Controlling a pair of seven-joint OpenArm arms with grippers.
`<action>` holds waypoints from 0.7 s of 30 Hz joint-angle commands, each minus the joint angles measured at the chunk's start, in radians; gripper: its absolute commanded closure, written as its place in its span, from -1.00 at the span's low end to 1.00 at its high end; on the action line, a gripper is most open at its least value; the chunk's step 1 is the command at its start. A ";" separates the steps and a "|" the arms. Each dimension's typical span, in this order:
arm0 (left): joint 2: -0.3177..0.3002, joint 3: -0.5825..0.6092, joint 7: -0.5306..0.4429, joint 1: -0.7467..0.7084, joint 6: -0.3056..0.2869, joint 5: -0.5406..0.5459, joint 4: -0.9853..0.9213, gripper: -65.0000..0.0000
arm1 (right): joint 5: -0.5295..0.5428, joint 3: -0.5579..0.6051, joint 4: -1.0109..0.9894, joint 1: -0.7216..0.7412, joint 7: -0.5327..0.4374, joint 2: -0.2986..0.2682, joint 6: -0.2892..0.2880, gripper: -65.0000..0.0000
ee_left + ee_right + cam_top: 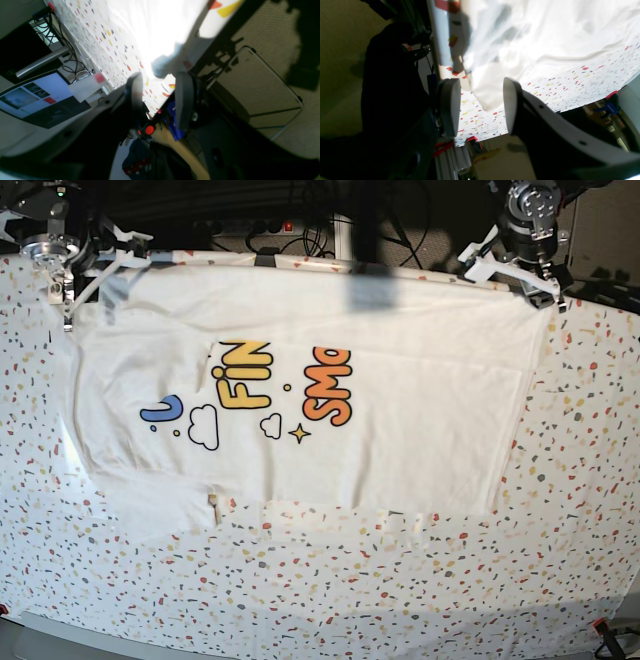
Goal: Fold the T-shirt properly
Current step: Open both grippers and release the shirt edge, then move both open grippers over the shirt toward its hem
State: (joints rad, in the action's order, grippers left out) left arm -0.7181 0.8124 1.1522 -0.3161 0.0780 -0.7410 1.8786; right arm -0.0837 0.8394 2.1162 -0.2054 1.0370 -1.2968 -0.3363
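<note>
Lying print-up on the speckled table [560, 580], the T-shirt [400, 430] appears partly folded, far edge doubled over; more folds remain; left end effector [160, 100] and right end effector [481, 107] both gape, released, holding nothing.

The base camera hangs overhead and looks almost straight down, taking in the whole speckled table cover [560, 510] with the T-shirt [400, 440] spread flat; the table's far edge runs along the top. The left wrist camera rides just behind the left gripper [160, 100] at the far right corner. It looks past the fingers [184, 100] across the cover and over the table edge to the floor. The right wrist camera sits close behind the right gripper [480, 106] at the far left corner, aimed along the shirt's rumpled edge. All three views share the shirt and cover.
</note>
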 commanded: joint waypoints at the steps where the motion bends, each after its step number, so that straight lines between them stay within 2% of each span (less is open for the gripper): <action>1: -0.014 -0.008 0.006 -0.002 0.008 -0.056 0.018 0.35 | -0.027 -0.008 0.014 0.003 0.003 -0.023 0.019 0.14; 4: -0.014 -0.008 0.007 0.000 0.022 -0.172 0.018 0.43 | -0.082 -0.008 0.014 0.005 -0.001 0.008 0.040 0.14; 8: -0.014 -0.027 0.011 0.003 0.122 -0.276 0.018 0.43 | -0.098 -0.008 0.014 0.006 -0.008 0.080 0.051 0.15; 12: -0.014 -0.058 -0.006 0.005 0.241 -0.406 0.018 0.43 | -0.137 -0.008 0.014 0.006 -0.010 0.158 0.100 0.14; 15: -0.014 -0.066 -0.073 0.006 0.284 -0.416 0.018 0.43 | -0.208 -0.008 0.014 0.006 -0.021 0.220 0.189 0.14; 19: -0.013 -0.066 -0.201 0.006 0.301 -0.373 0.018 0.43 | -0.353 -0.009 0.014 0.006 -0.020 0.312 0.332 0.15; 21: -0.013 -0.066 -0.223 0.006 0.300 -0.373 0.018 0.43 | -0.394 -0.009 0.014 0.006 -0.020 0.351 0.352 0.15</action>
State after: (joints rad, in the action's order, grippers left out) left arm -0.7197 0.7525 0.9333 -0.3107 0.3599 -1.0977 1.8786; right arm -0.4606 0.8383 2.1155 -0.2035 1.0157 -0.9298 0.0051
